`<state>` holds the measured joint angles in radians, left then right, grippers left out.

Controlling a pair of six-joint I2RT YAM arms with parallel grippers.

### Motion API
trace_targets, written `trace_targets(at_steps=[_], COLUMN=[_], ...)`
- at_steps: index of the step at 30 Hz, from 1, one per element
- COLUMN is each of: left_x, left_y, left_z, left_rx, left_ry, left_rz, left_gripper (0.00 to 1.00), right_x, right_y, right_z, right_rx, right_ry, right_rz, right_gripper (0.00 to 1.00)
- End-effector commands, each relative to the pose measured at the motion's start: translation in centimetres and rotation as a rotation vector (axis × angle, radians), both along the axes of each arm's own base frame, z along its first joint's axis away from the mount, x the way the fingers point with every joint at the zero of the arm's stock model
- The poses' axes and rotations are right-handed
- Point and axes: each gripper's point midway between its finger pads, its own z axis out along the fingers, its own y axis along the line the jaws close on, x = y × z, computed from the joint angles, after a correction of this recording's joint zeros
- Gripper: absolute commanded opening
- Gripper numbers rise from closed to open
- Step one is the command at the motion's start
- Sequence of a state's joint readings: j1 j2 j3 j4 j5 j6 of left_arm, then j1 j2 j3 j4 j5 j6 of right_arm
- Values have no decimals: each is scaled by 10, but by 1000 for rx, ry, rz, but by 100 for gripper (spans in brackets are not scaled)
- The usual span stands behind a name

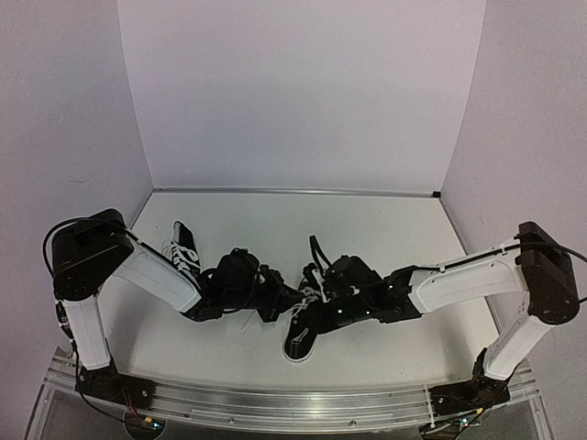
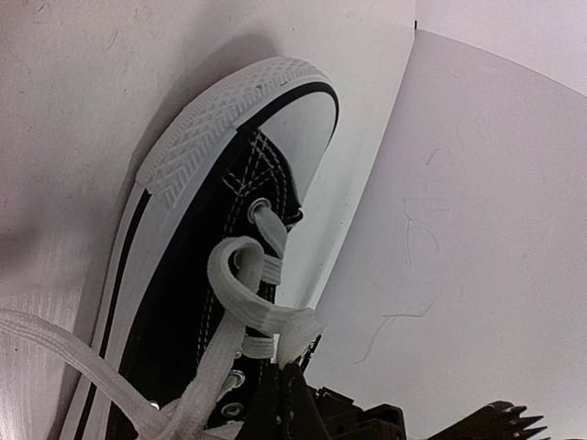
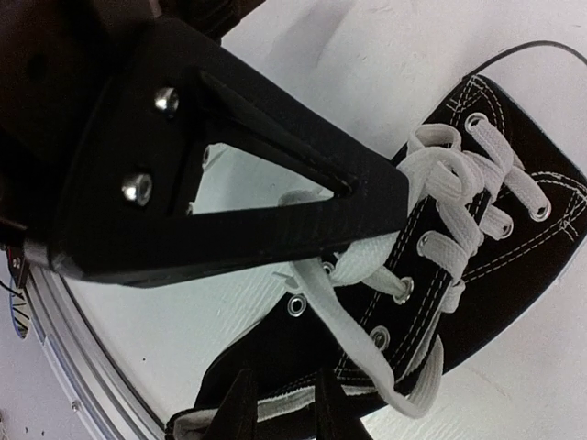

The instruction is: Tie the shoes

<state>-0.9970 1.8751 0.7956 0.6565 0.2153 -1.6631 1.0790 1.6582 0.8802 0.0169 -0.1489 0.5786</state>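
Middle shoe [image 1: 299,345]: on the table [image 1: 385,229], between both grippers.
Other shoe [image 1: 182,246]: well left of the middle shoe.
Left gripper [image 2: 289,371]: closed, pinching the middle shoe's lace [image 2: 240,284].
Right gripper [image 3: 286,414]: over the middle shoe, fingers narrowly apart; cannot tell whether it holds anything.

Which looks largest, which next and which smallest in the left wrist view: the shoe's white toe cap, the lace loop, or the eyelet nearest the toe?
1. toe cap
2. lace loop, smaller even though it lies nearer the camera
3. eyelet, clearly the smallest
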Motion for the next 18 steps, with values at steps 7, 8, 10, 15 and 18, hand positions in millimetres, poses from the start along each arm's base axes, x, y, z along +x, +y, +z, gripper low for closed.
trace_targets(at_steps=[7, 8, 10, 15, 18], left_x=[-4, -5, -5, -5, -6], left_y=[-5, -5, -6, -8, -9], left_z=[3, 3, 4, 4, 4], left_rx=[-63, -70, -83, -110, -118], left_ry=[13, 14, 16, 23, 24], left_rz=[-8, -8, -6, -5, -8], left_gripper=[0, 0, 0, 0, 0], right_x=[19, 20, 21, 24, 26], right_y=[11, 11, 11, 12, 12], right_z=[-1, -3, -7, -15, -19], right_rx=[73, 72, 69, 82, 84], right_ry=[-44, -42, -37, -33, -33], right_rz=[-108, -112, -124, -148, -164], right_gripper=[27, 27, 27, 27, 27])
